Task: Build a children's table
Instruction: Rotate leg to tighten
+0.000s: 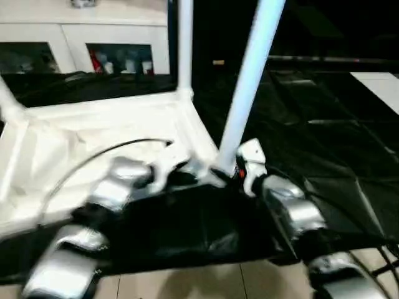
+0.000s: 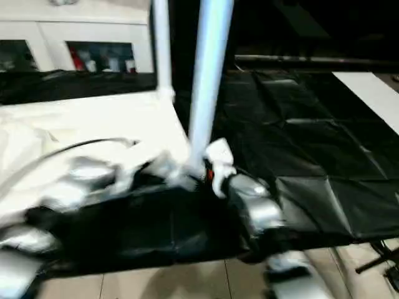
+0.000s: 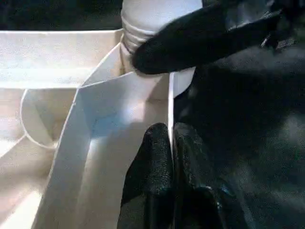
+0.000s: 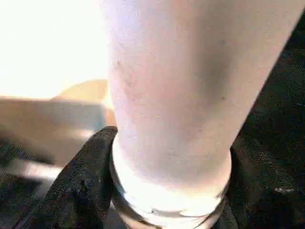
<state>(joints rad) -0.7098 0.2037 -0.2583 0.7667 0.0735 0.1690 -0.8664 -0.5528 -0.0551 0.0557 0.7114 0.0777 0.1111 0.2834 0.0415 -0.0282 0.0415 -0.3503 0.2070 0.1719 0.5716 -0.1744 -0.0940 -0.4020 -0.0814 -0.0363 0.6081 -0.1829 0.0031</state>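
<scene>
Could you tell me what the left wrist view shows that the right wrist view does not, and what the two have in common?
Left wrist view alone: the left claw pinching a thin edge wall of the upturned tabletop, its ribbed underside, and a black finger of the right claw against the leg's ringed foot.

Right wrist view alone: a close look up the tilted shaft, black fingers cupping its ringed end.

Both share: the same white leg at the near corner, and the black cloth.
</scene>
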